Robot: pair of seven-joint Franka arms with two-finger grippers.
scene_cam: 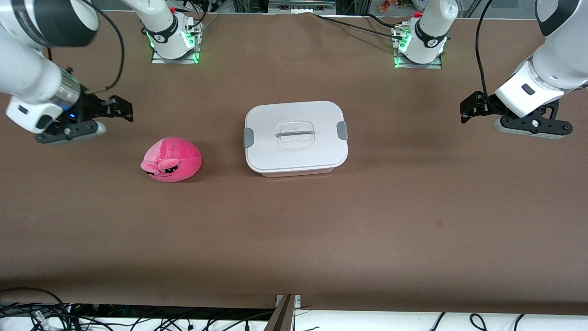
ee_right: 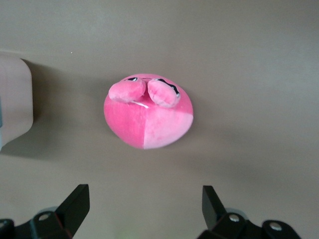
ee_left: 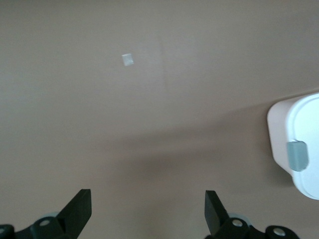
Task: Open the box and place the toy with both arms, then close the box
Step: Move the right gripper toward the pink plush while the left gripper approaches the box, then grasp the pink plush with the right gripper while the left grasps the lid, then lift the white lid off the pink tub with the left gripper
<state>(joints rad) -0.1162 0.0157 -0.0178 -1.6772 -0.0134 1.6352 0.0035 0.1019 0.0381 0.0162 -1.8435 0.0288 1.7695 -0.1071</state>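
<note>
The box [scene_cam: 296, 138] sits about mid-table with its flat white lid [scene_cam: 294, 120] on; a grey clip [scene_cam: 248, 137] shows at the end toward the right arm and another grey clip [scene_cam: 342, 130] at the end toward the left arm, and the clear recessed handle [scene_cam: 296, 134] lies in the middle of the lid. Whether the clips are latched is hard to judge from these views, though both lie flat against the lid's edge.

The toy [scene_cam: 172, 159] rests on the brown table [scene_cam: 321, 230] beside the box, toward the right arm's end and a little nearer the front camera; its grumpy face points toward that camera; it is apart from the box, with bare table between them.

The right gripper [scene_cam: 123, 108] hangs in the air over the table at the right arm's end — its fingers [ee_right: 76, 201] are spread wide with nothing between them, and the right wrist view looks down on the toy [ee_right: 148, 112] with a corner of the box [ee_right: 15, 102] at the edge.

The left gripper [scene_cam: 468, 110] hangs over the left arm's end of the table — fingers [ee_left: 79, 206] likewise parted and empty; the left wrist view catches one end of the box [ee_left: 299, 144] with its grey clip [ee_left: 297, 154], and a small pale square mark [ee_left: 127, 59] on the table.
</note>
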